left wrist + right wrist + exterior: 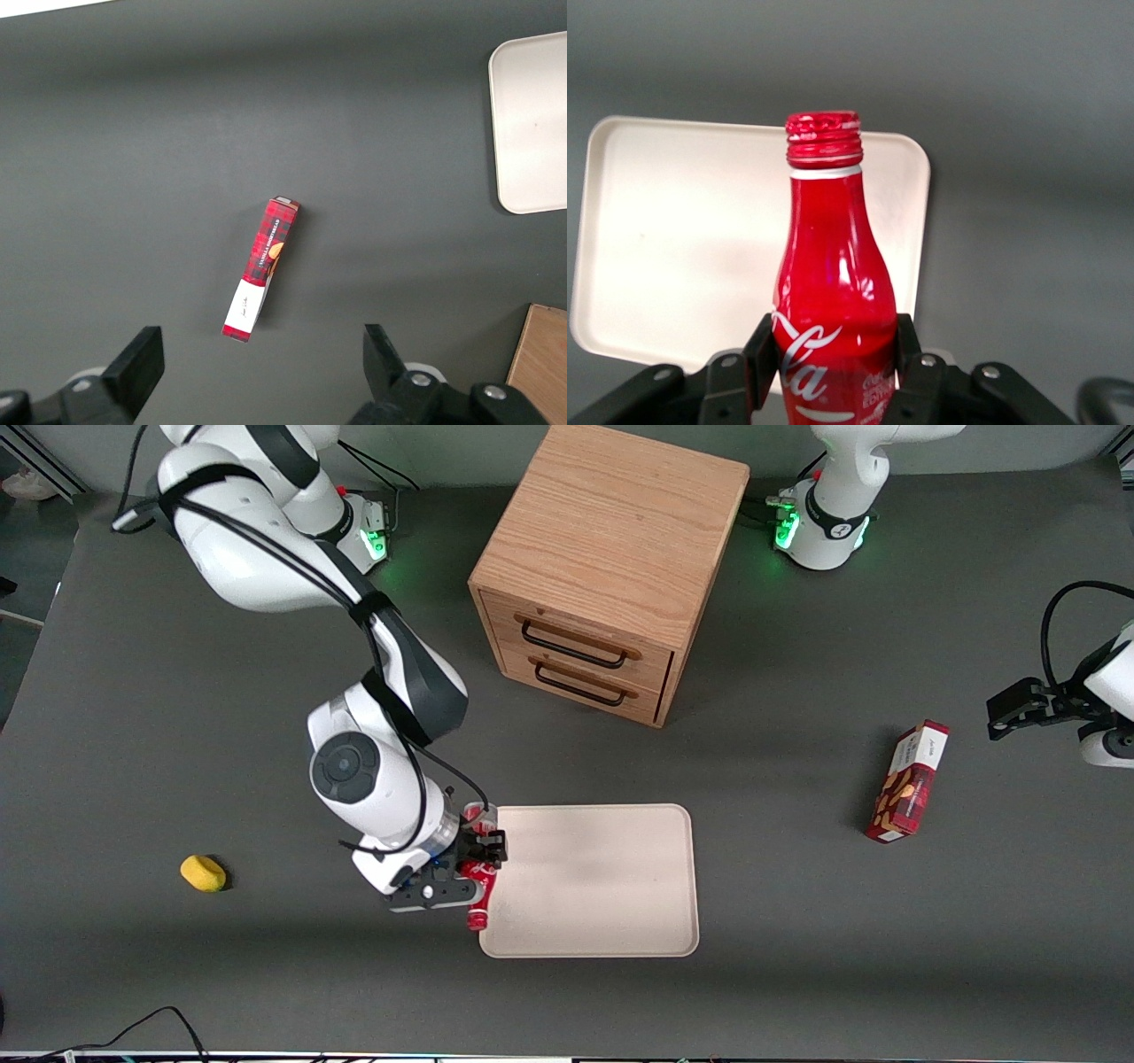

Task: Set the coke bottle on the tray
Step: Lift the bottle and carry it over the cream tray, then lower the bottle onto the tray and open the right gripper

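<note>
Front view: I have the gripper (472, 865) at the tray's (594, 886) edge nearest the working arm, jaws clamped on the coke bottle (479, 895), which hangs over that rim. Right wrist view: the coke bottle (831, 292) sits between the fingers (760, 350) with the tray (682, 239) beneath its neck; letting go here, I judge it could catch the rim and roll off.

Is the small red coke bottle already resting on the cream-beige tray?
No. The red coke bottle is gripped by the gripper at the tray's edge.
</note>
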Controlling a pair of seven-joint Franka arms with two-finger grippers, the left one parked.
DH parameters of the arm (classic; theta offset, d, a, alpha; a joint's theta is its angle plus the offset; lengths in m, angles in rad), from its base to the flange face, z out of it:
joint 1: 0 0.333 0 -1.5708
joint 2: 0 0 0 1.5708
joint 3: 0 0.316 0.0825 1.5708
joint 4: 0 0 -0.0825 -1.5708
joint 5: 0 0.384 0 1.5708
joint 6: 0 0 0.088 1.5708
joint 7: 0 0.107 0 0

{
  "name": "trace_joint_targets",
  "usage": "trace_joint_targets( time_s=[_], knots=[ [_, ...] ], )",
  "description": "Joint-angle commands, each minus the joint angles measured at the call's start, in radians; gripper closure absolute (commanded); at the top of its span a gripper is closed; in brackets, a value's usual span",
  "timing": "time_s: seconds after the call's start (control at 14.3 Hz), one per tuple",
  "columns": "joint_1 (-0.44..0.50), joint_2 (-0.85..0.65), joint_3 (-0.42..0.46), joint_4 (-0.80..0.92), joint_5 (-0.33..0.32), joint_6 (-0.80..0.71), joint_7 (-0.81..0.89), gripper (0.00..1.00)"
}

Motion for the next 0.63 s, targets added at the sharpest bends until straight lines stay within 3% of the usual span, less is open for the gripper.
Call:
trace_joint_targets(
  time_s=[0.0,0.21,0.42,0.56],
  knots=[
    [0.05,0.113,-0.01,0.077,0.007,0.056,-0.079,1.0],
    [0.052,0.171,-0.015,0.077,0.071,0.09,-0.045,1.0],
    [0.05,0.185,-0.027,0.077,0.073,0.09,-0.043,1.0],
    [0.049,0.193,-0.029,0.074,0.074,0.107,-0.043,0.91]
  ],
)
